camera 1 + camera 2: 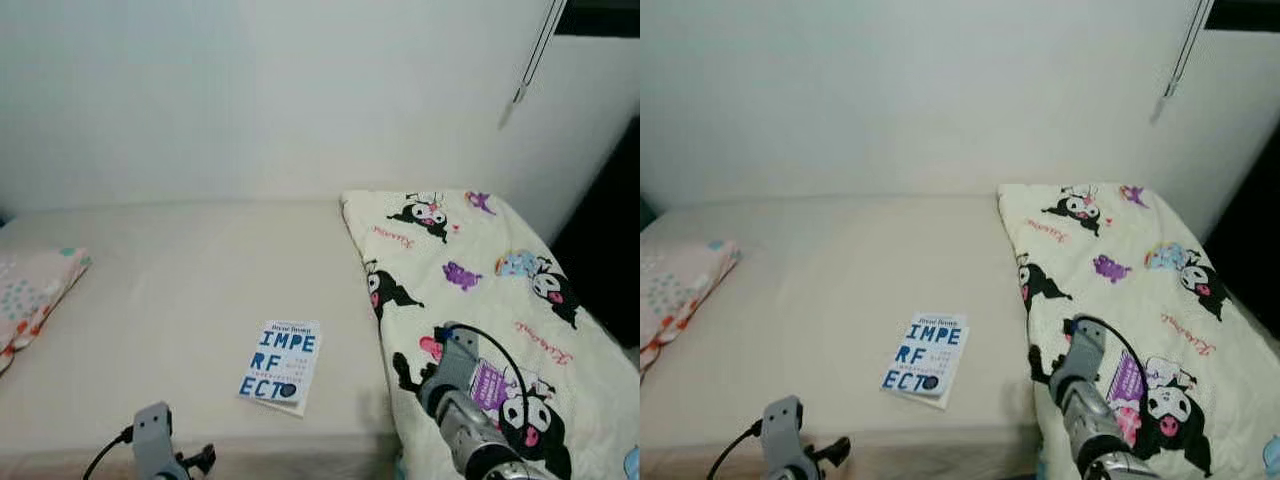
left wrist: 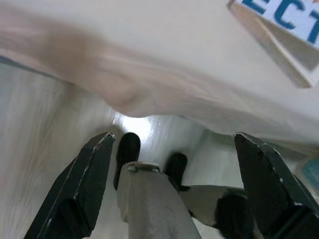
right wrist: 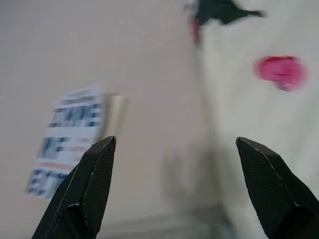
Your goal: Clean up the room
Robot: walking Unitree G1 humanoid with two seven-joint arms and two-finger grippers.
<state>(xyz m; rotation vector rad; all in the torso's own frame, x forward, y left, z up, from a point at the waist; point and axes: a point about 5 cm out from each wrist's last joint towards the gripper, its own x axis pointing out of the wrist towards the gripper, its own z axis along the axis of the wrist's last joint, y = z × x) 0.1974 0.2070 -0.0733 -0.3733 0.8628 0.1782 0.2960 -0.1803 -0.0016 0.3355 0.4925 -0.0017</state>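
A white book [image 1: 281,364] with blue letters lies flat on the beige bed sheet [image 1: 190,290], near the bed's front edge. My right gripper [image 3: 175,142] is open and hovers over the sheet between the book [image 3: 67,137] and the cartoon-print blanket [image 3: 259,99]. The right arm [image 1: 455,385] reaches in along the blanket's left edge. My left gripper [image 2: 174,137] is open, low at the bed's front edge, with the book's corner [image 2: 279,35] just beyond it. Nothing is held between either pair of fingers.
The cream blanket [image 1: 470,280] with black cartoon figures covers the right part of the bed. A pink patterned pillow [image 1: 30,295] lies at the left end. A white wall [image 1: 300,100] runs behind the bed, and pale wood floor [image 2: 45,129] shows below the sheet's edge.
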